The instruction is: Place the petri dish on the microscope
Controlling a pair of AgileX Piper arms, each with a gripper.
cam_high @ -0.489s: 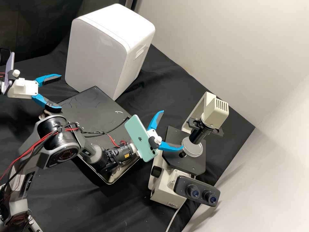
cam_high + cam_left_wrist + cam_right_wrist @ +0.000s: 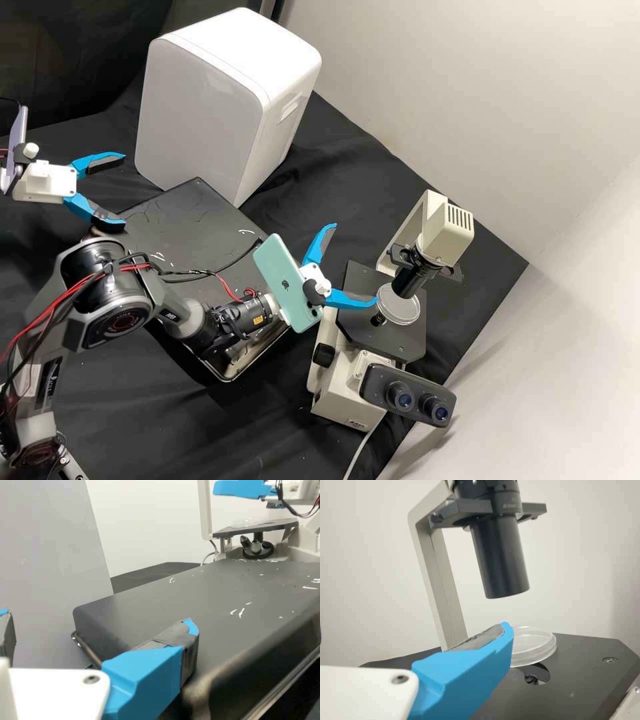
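The clear round petri dish (image 2: 399, 308) lies flat on the black stage (image 2: 390, 337) of the cream microscope (image 2: 347, 393), right under the dark condenser tube (image 2: 405, 280). My right gripper (image 2: 352, 267) hangs open just left of the dish, its lower fingertip near the dish's rim, holding nothing. In the right wrist view one blue finger (image 2: 470, 665) sits in front of the dish (image 2: 532, 647), with the tube (image 2: 500, 555) above it. My left gripper (image 2: 120, 189) is open and empty at the far left, over the corner of the black slab (image 2: 193, 227).
A tall white box (image 2: 227, 100) stands at the back behind the slab. The microscope's eyepieces (image 2: 413, 400) face the front edge. A white wall (image 2: 533, 133) runs close behind and right of the microscope. The left wrist view shows the slab's top (image 2: 225, 595).
The right arm has shifted slightly left, its fingertip a little farther from the dish, which stays on the stage. The left gripper has drifted a bit up and left.
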